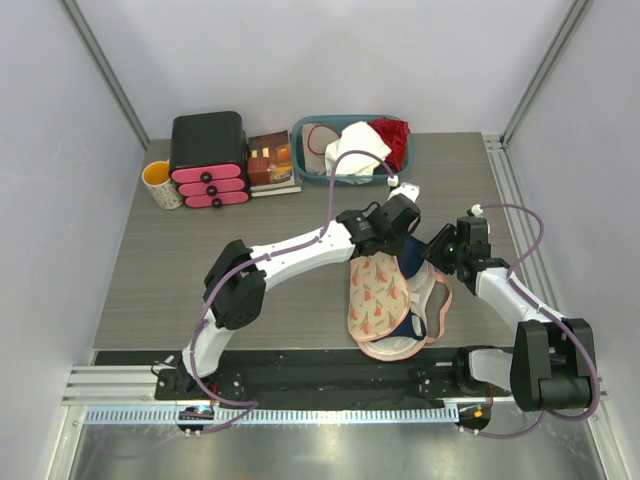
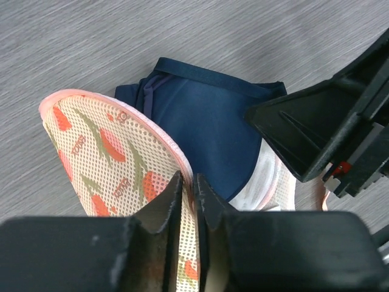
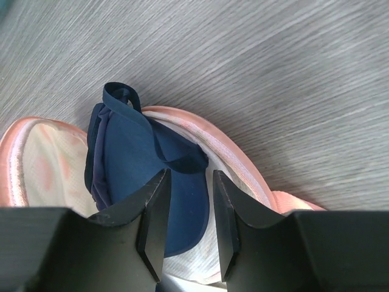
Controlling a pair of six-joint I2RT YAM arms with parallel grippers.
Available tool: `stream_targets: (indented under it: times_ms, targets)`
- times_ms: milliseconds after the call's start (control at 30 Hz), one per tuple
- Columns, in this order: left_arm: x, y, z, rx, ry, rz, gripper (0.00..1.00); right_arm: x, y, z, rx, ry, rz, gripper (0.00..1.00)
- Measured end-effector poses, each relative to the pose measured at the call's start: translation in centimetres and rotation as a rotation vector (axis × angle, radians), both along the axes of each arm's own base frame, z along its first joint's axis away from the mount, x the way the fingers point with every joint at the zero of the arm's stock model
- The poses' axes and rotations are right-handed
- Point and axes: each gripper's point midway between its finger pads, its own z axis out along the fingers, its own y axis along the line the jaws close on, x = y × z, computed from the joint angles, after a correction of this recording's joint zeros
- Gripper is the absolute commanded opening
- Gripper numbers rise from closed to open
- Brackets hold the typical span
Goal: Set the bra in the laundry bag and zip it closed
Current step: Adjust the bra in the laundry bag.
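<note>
On the table [image 1: 170, 270], the left end effector [image 2: 188, 185] is clamping the pink rim of the laundry bag's [image 2: 103, 158] floral flap. The navy bra [image 2: 206, 121] is lying on the bag's open lower half. The right end effector's [image 3: 188, 182] fingers are straddling one cup, and whether they are pinching it cannot be told.

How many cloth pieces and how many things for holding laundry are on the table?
Cloth pieces: 4 (bra, white cloth, red garment, grey-beige cloth with red trim)
Laundry holders: 2 (laundry bag, teal basket)
Total: 6
</note>
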Motion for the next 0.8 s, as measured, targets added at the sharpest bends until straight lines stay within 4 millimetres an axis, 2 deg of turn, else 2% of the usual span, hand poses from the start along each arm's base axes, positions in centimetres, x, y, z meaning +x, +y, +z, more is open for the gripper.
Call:
stream_targets:
  times_ms: [67, 100, 133, 233, 367, 500, 600, 700, 733, 800]
  targets:
    - [0.0, -0.1, 0.1, -0.004, 0.003, -0.003, 0.21, 0.1, 0.1, 0.0, 0.002, -0.005, 0.006, 0.39]
    - [-0.1, -0.1, 0.0, -0.004, 0.005, -0.005, 0.3, 0.2, 0.1, 0.1, 0.002, -0.01, 0.009, 0.39]
    - [-0.1, -0.1, 0.0, -0.004, 0.008, -0.005, 0.44, 0.3, 0.1, 0.2, 0.002, -0.016, 0.014, 0.39]
    - [-0.2, -0.2, 0.0, -0.011, 0.012, -0.007, 0.52, 0.4, 0.2, 0.4, 0.002, -0.026, 0.023, 0.39]
    - [-0.3, 0.0, -0.1, -0.006, 0.014, -0.001, 0.54, 0.4, 0.2, 0.4, -0.001, -0.026, 0.025, 0.39]
    - [-0.2, 0.2, -0.1, 0.002, 0.012, 0.001, 0.52, 0.4, 0.1, 0.3, -0.003, -0.026, 0.025, 0.38]
    - [0.2, 0.1, 0.1, 0.002, 0.006, 0.005, 0.45, 0.4, 0.1, 0.0, -0.003, -0.017, 0.026, 0.37]
    - [0.8, -0.4, 0.3, -0.004, -0.003, 0.009, 0.33, 0.3, 0.2, -0.5, -0.001, -0.005, 0.029, 0.36]
    - [1.0, -0.6, 0.4, -0.007, -0.006, 0.01, 0.24, 0.2, 0.2, -0.6, -0.001, -0.002, 0.029, 0.35]
    - [1.3, -0.8, 0.3, -0.009, -0.006, 0.012, 0.15, 0.2, 0.3, -0.8, -0.001, -0.002, 0.033, 0.34]
